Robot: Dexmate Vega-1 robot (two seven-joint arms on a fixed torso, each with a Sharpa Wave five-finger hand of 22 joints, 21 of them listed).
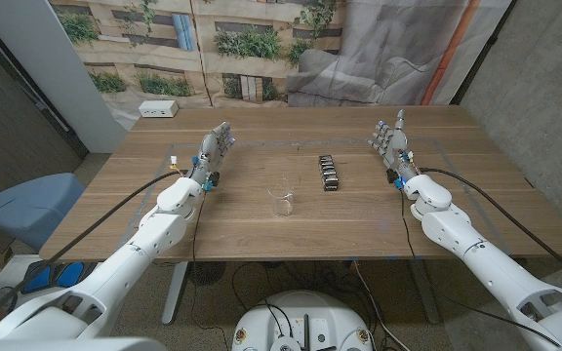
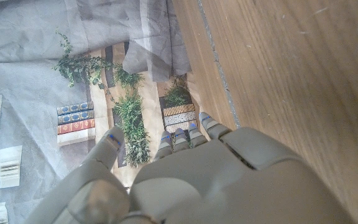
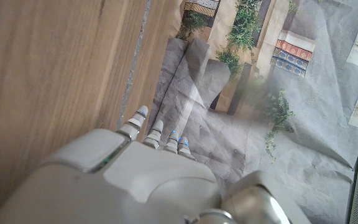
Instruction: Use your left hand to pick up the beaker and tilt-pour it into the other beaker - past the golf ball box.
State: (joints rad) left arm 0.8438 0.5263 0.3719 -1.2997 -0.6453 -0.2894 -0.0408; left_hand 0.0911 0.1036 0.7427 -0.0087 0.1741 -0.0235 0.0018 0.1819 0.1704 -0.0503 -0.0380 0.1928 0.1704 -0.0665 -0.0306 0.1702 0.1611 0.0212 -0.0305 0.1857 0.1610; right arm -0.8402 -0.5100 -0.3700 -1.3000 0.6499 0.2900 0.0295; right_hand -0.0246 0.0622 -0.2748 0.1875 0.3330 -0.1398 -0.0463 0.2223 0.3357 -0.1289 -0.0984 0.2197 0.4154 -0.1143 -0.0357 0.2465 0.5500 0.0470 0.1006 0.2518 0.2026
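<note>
The beaker [image 1: 283, 200] stood upright near the middle of the wooden table [image 1: 261, 234], a small clear vessel with what looked like a pour lip at its rim. Just beyond it and slightly toward the robot's right lay a dark oblong box [image 1: 329, 173], presumably the golf ball box. A second beaker could not be made out on the table (glass that clear may simply vanish against the wood).

The left hand [image 1: 214, 152] was well apart from the beaker, out toward the robot's left, standing with fingers extended and apart and holding nothing; the left wrist view showed its fingertips [image 2: 194, 127] reaching past the table's edge toward the backdrop. The right hand [image 1: 391, 139] stood likewise on the far side, fingers spread and empty, well apart from the box.

Judging by its look, the beaker was light, rigid, smooth and breakable, so it would likely slip under a loose grip and tip if nudged at the rim. The sensible hold seemed to be around the mid-wall, thumb opposite the fingers, with the lip left free and turned toward the pour. Nothing of the task appeared begun yet.

A white box [image 1: 158, 109] sat at the table's far left corner.
</note>
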